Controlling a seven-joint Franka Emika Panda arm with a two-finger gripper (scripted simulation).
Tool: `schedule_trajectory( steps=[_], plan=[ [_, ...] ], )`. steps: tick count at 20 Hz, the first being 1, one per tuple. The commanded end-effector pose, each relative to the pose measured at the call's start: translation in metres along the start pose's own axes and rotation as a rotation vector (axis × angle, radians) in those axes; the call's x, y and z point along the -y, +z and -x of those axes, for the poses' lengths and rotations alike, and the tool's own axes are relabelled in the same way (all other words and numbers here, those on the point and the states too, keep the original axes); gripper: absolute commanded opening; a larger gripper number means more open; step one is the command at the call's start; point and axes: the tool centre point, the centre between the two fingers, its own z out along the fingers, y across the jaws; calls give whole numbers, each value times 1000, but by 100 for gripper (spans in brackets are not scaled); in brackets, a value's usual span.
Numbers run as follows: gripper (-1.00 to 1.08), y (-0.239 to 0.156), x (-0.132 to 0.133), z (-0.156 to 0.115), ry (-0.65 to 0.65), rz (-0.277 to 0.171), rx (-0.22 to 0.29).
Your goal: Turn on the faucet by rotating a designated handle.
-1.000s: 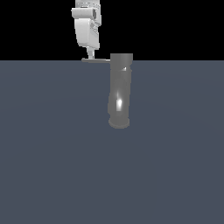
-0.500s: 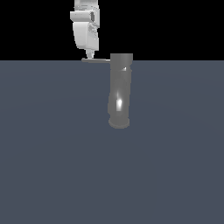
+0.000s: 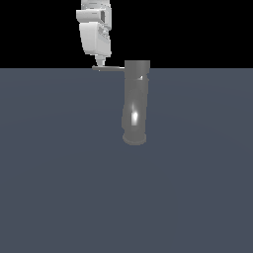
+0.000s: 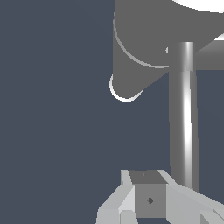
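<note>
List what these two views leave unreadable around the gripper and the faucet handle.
- Gripper: exterior view too small to show how the jaws stand; wrist view crops them.
- Handle: contact unclear.
- Faucet: wrist view cuts off its top.

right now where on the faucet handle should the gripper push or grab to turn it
Take the handle at its free outer end, away from the faucet, coming down from above, where the gripper is. It is a thin flat rod jutting sideways from the tube's top, so the far tip probably gives the most leverage and keeps the fingers clear of the tube.
</note>
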Motion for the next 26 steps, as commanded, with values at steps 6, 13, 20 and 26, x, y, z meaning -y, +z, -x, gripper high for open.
schedule_trajectory(
  steps=[6, 13, 20, 26],
  plan=[
    [-100, 0, -18, -1, 0, 1, 0],
    [-100, 0, -34, -2, 0, 1, 0],
    [-100, 0, -51, -4, 0, 1, 0],
    [-100, 0, -66, -5, 1, 0, 0]
  ],
)
